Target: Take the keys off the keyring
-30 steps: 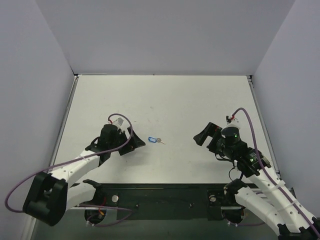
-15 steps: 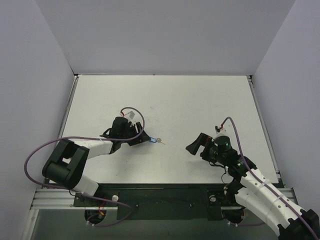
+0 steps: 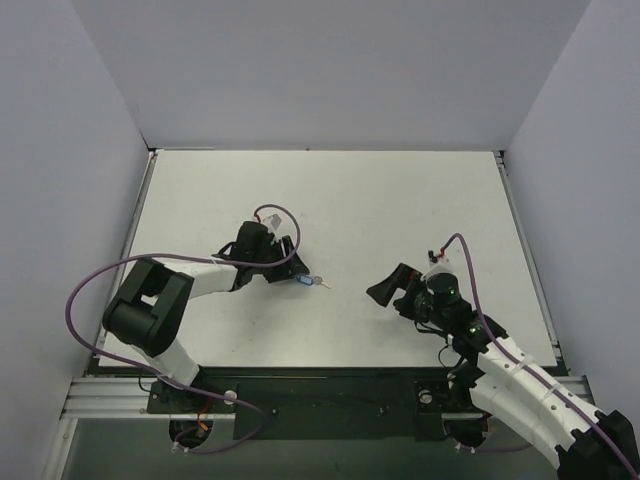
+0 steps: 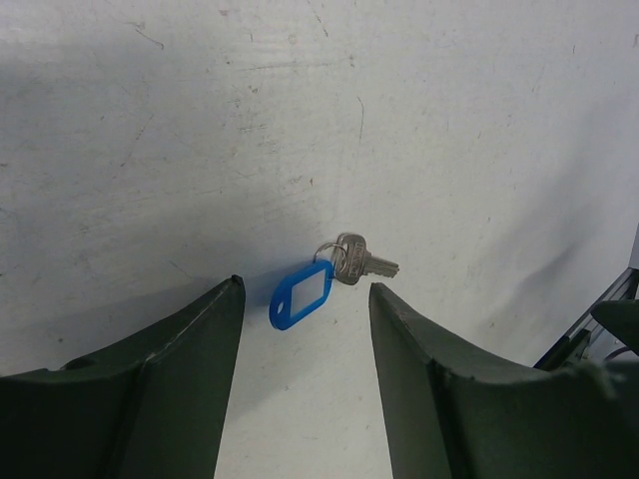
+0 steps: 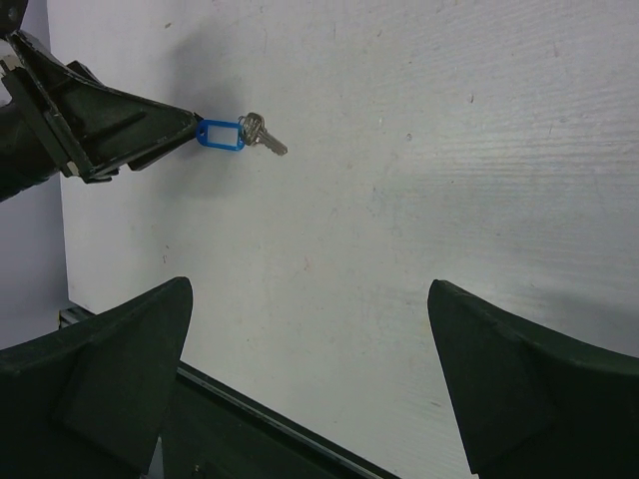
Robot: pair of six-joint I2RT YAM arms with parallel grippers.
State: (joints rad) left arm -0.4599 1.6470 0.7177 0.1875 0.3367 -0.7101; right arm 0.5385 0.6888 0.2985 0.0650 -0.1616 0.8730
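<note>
Blue keyring (image 4: pixel 302 296) between parted left jaws' tips, key (image 4: pixel 365 262) beyond, right jaws parted

white table (image 3: pixel 400 200) — faintly scuffed, pale lilac walls (image 3: pixel 330 70) on three sides, metal rail (image 3: pixel 100 400) at near edge

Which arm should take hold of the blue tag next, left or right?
Left. The left hand, open, is right at the blue tag, which lies just ahead between its fingers in the wrist view. The right hand, also open, sits well apart, on the key's side.
</note>
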